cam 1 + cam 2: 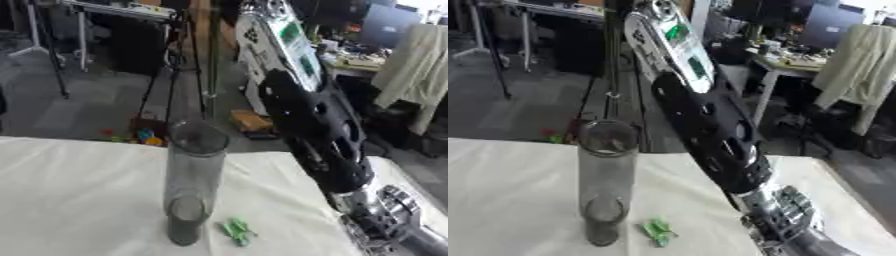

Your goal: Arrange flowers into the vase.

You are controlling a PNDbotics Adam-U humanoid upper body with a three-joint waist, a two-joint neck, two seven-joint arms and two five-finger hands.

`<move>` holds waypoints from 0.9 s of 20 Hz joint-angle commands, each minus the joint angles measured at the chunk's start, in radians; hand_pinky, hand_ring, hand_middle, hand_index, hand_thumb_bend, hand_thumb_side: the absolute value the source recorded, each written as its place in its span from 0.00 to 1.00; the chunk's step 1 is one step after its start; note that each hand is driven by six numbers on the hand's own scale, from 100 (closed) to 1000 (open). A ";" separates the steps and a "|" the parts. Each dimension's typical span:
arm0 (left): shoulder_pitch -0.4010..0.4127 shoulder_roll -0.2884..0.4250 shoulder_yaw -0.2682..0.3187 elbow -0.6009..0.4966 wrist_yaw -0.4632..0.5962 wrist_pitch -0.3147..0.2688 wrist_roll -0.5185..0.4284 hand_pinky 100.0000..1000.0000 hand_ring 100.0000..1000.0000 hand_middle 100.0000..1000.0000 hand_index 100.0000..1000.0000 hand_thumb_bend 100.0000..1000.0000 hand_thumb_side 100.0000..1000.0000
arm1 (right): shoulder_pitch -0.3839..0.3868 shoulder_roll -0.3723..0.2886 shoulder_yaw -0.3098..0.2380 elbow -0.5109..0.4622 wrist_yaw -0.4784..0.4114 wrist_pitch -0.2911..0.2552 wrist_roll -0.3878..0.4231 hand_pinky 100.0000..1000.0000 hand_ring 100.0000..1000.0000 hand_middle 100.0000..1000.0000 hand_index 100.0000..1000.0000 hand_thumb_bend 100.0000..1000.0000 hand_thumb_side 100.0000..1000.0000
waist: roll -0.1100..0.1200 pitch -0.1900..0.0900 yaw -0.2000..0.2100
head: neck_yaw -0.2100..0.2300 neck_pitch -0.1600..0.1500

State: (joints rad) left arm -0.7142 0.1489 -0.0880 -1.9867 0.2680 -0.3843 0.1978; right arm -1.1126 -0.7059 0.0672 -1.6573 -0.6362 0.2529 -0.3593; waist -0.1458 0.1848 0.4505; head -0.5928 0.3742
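A tall clear glass vase (194,185) stands upright on the white-clothed table (79,200), with nothing visible inside it. Just to the right of its base, a small green leafy sprig (237,231) lies on the cloth. My right arm rises from silver parts at the lower right, passes to the right of the vase, and reaches the top of the view. Only the start of my right hand (785,220) shows there, and the rest is cut off by the top edge. My left hand is out of view. No flower head is visible.
The table's far edge (105,142) runs just behind the vase. Beyond it are the floor, tripod legs (171,65), a cluttered desk (798,60) and a pale cloth over a chair (416,70). White cloth stretches left of the vase.
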 commanded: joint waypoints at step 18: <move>-0.026 -0.013 0.003 -0.013 0.004 0.006 0.002 0.68 0.81 0.73 0.88 0.27 0.90 | 0.027 0.020 -0.027 -0.039 0.000 0.010 -0.037 0.00 0.00 0.00 0.05 0.00 0.17 | -0.005 -0.020 -0.001 | -0.008 0.036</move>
State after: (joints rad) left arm -0.7210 0.1395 -0.0880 -1.9867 0.2713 -0.3807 0.2000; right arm -1.0725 -0.6715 0.0576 -1.6782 -0.6369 0.2622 -0.3917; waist -0.1590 0.1795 0.4516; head -0.5973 0.4060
